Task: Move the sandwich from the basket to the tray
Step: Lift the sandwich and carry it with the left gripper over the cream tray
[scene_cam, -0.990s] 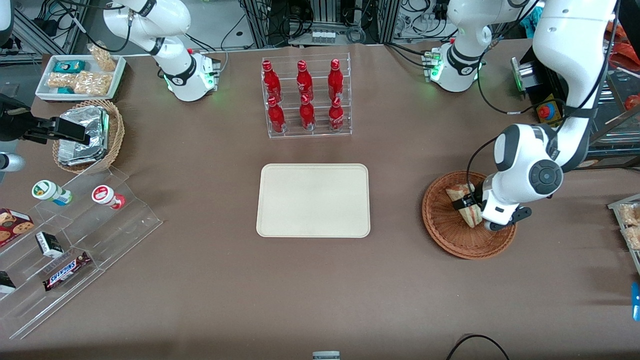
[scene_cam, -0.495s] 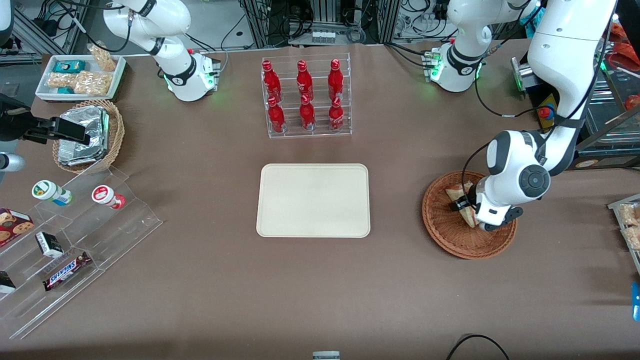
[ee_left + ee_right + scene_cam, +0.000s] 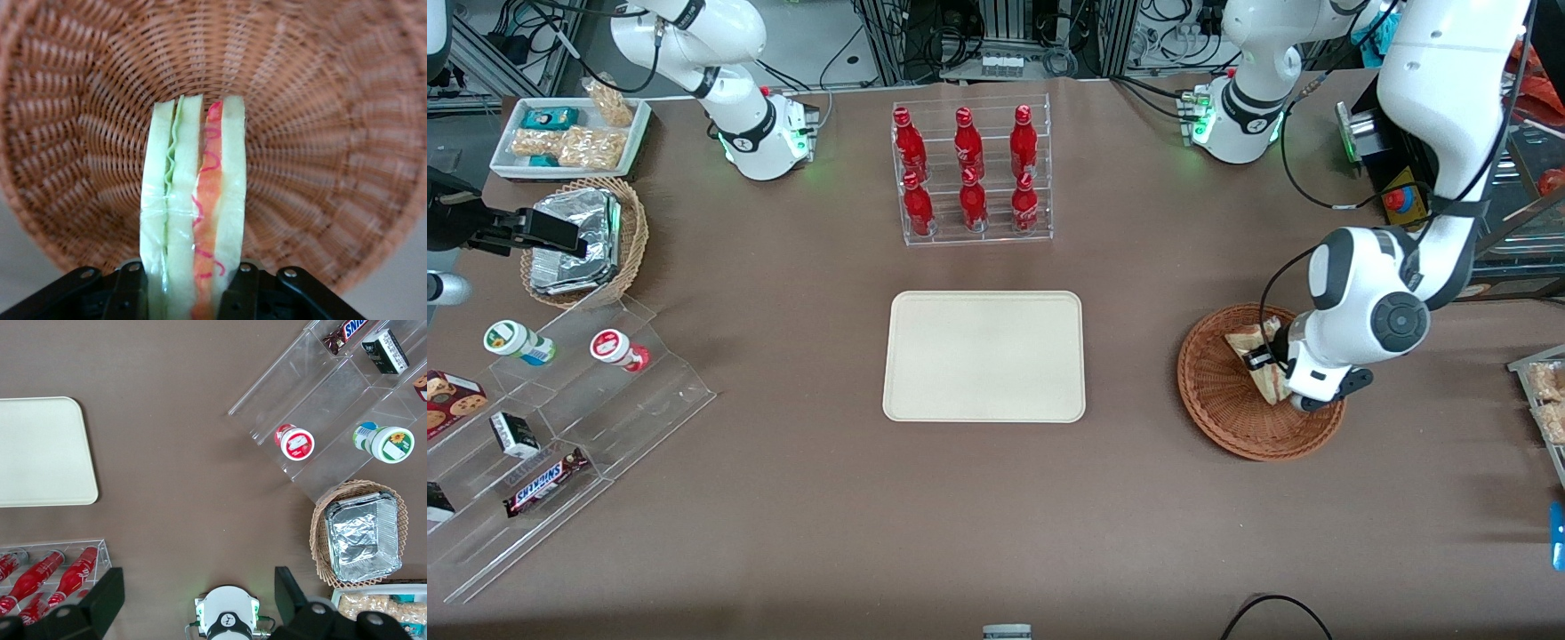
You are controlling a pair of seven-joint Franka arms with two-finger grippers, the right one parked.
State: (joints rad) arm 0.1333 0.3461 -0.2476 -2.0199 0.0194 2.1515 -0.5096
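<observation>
Gripping the small triangular clear-wrapped sandwich [image 3: 192,213] of pale white bread, green leaf and red-orange filling: left arm's black two-finger gripper [image 3: 190,283], fingers [image 3: 243,290] pressed against both bread faces. Held edge-on above the woven floor of the wide, shallow, round reddish-brown wicker basket [image 3: 320,133]; whether touching the weave or just clear of it, cannot tell. Seen from the front, gripper [image 3: 1267,358] poised over the basket [image 3: 1218,400] toward the working arm's end of the table, sandwich [image 3: 1263,364] partly hidden by the white wrist. Lying well apart toward the table's middle: flat cream rectangular tray [image 3: 983,356] with rounded corners and low rim. Standing farther from the front camera than the tray: clear acrylic rack of red bottles [image 3: 970,169].
</observation>
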